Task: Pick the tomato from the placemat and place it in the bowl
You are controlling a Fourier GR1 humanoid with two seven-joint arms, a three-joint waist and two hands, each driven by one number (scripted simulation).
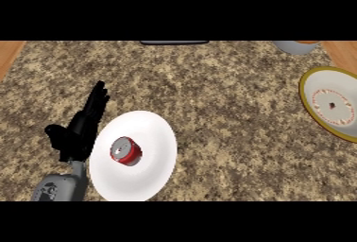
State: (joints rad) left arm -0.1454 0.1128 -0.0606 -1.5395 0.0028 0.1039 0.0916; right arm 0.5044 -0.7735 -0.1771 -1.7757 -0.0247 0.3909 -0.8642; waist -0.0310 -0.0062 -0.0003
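The left robot hand [80, 127], fingers straight, rests beside the white bowl [157, 132] holding a red can

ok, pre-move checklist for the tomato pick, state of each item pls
1. Tomato in view: no, the red item on the white round dish is a can.
2. Tomato free of any grip: cannot tell, it is not in view.
3. Left hand ready: ok, open with fingers straight, at the dish's left edge, not on the can.
4. Right hand available: cannot tell, it does not show in the head view.
5. Target bowl located: cannot tell. A yellow-rimmed dish sits at the right edge, cut off, and a grey vessel at the top; neither is clearly the bowl.
6. Counter between the white dish and the yellow-rimmed one free of obstacles: ok.
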